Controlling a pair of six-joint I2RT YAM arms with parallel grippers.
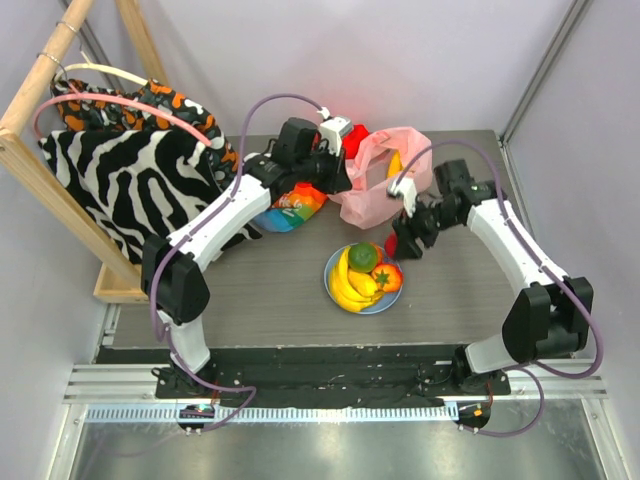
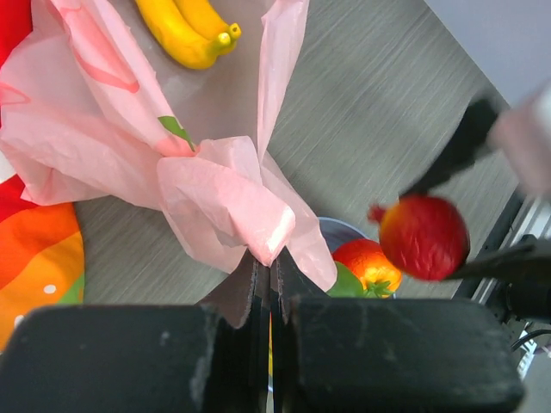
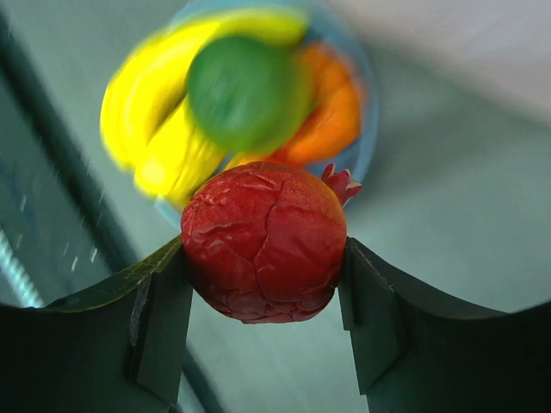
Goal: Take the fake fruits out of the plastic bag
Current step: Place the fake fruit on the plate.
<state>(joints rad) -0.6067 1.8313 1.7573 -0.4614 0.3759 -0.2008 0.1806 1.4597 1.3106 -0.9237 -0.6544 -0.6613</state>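
Fruits sit in three places. A red round fruit with wrinkled skin is clamped between the two fingers of the right gripper, which press on its opposite sides. It is held off the table, just beside the far right rim of the light-blue plate.

On that plate lie a yellow banana bunch, a green round fruit resting on top of it, and an orange-red fruit with a green top, all touching one another.

A second banana bunch shows in the open mouth of the plastic bag. The bag is pink, thin and crumpled, and lies at the far middle of the table, beyond the plate.

The left gripper has its fingers pressed together on a gathered fold of the bag's near edge, pulling the film up into a peak.

Beside the bag on the left lies a rainbow-striped cloth, partly under the left arm. A red cloth shows behind the bag. Farther left, a zebra-print cloth hangs over a wooden rack.
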